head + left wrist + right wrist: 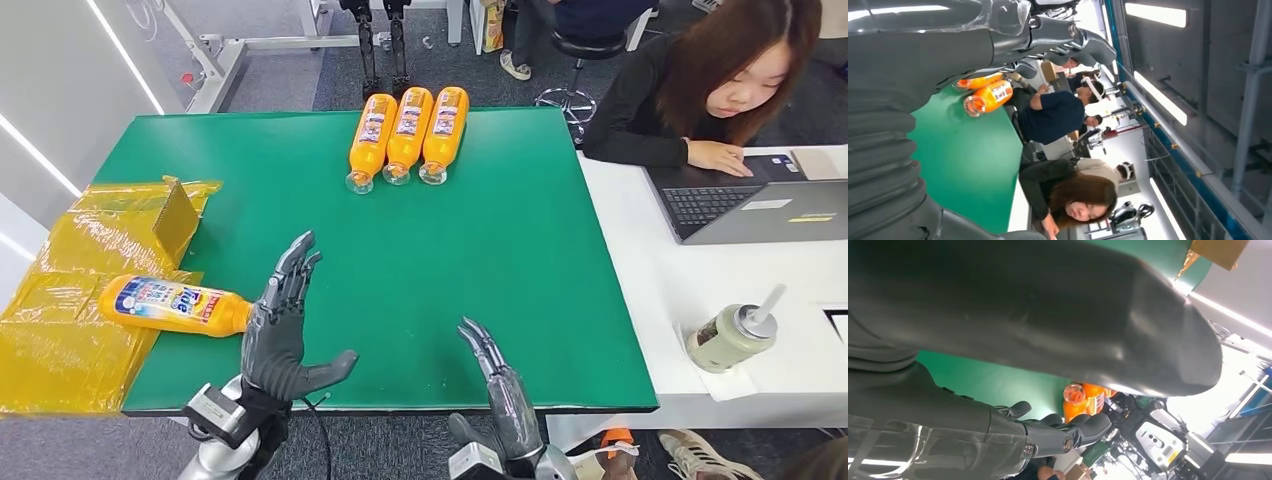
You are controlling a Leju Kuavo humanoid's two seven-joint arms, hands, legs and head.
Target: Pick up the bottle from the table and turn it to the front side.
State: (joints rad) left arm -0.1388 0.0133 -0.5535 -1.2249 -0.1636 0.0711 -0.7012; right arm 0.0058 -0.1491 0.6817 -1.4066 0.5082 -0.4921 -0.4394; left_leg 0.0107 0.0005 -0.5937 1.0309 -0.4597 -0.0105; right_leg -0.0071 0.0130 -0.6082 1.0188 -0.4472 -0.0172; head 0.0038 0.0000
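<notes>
Green table (480, 260) carries my bottle (175, 304) lying at its left edge, smooth, round and likely slippery, so I would wrap my empty, wide-open left hand (280, 335) around its middle.

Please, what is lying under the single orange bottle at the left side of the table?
The bottle lies partly on yellow plastic wrap, its neck end on the green table. Whatever lies beneath the wrap is covered.
</notes>
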